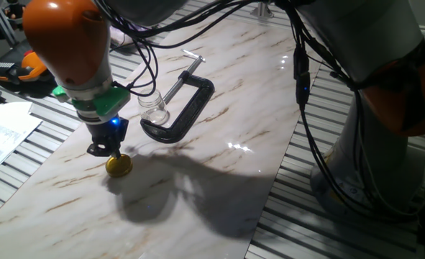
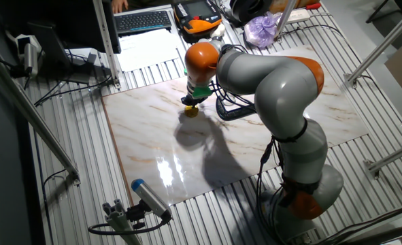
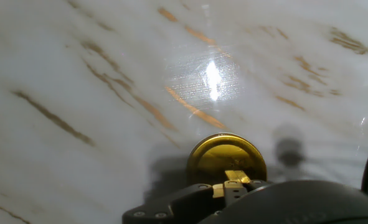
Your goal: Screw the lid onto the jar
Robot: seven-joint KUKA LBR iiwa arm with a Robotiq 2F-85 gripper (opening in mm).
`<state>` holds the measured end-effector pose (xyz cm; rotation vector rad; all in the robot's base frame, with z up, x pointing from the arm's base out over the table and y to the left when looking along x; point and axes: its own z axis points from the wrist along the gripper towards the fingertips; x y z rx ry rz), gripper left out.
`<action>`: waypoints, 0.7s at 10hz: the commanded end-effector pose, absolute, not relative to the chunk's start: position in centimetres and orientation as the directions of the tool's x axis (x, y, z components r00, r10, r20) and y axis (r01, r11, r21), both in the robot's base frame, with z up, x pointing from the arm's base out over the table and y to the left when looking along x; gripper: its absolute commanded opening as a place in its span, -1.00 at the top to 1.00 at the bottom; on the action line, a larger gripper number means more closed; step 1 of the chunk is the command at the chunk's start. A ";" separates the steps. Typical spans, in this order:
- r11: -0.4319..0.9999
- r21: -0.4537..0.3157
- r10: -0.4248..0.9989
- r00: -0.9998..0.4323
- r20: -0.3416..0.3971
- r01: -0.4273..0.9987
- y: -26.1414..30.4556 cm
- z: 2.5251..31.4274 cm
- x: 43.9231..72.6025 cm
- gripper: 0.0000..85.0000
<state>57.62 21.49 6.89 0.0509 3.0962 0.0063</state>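
The gold lid (image 1: 119, 165) is held in my gripper above the marble table top (image 1: 219, 180), left of centre. My gripper (image 1: 114, 152) stands straight above it, fingertips closed on the lid's edge. In the hand view the fingers (image 3: 236, 178) are close together at the near rim of the lid (image 3: 226, 157), and gold shows between them. The lid also shows under the hand in the other fixed view (image 2: 191, 111). The small clear glass jar (image 1: 154, 109) stands open and upright behind the gripper, right beside the black C-clamp (image 1: 183, 108).
The C-clamp lies right of the jar. An orange-black case (image 1: 14, 70) and papers (image 1: 0, 137) lie off the marble board to the left. Black cables (image 1: 144, 57) hang from the arm above the jar. A slatted metal bench surrounds the board.
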 end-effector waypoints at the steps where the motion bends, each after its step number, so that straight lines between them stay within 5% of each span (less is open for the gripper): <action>1: 1.000 0.005 0.030 -0.999 -0.045 0.030 21.4 6.9 57.7 1.00; 7: 0.999 -0.009 0.053 -0.997 -0.048 0.054 21.9 7.1 57.6 1.00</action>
